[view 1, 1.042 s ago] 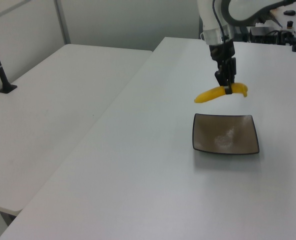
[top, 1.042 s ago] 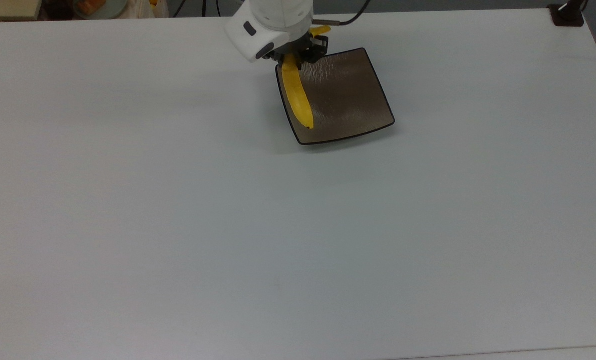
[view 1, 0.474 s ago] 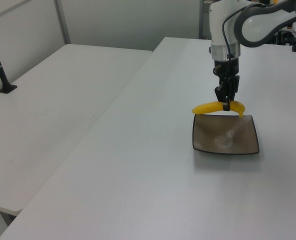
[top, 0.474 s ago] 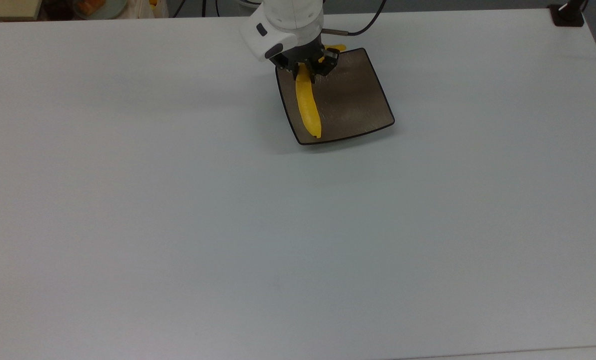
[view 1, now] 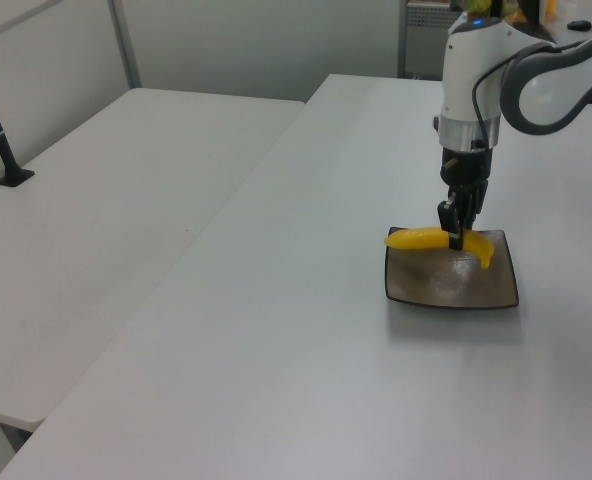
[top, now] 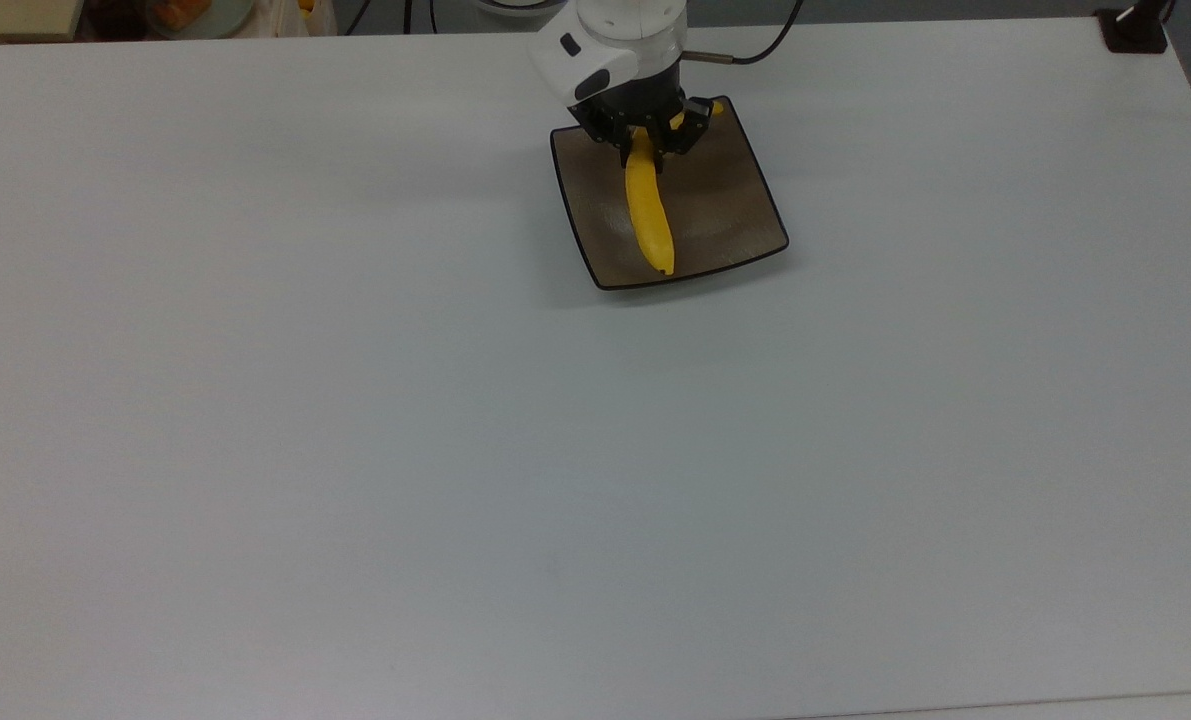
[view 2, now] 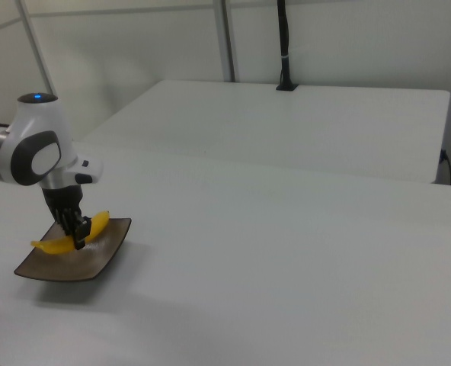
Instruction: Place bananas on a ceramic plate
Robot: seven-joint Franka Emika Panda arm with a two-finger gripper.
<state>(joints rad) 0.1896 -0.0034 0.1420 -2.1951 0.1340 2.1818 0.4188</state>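
White tabletop takes up nearly the whole top view, with the ceramic plate in the upper middle of the frame, turned a little askew. Over the plate's upper edge sits the gripper, its fingers clamped on the banana close to one end. The long yellow body runs down the frame across the plate toward its lower rim, and a short yellow stub peeks out past the gripper at the plate's upper corner. Whether the fruit touches the plate cannot be told from above.

From the left view, right of centre, the arm comes straight down to the gripper, closed on the banana. The banana lies level at the plate's far edge, one end reaching past the rim toward the left view's left, the other curving down over the brown surface. A second table stands in the left half of the frame.

At the lower left of the right view, the gripper pinches the banana just above the plate, which casts a shadow on the table below it.
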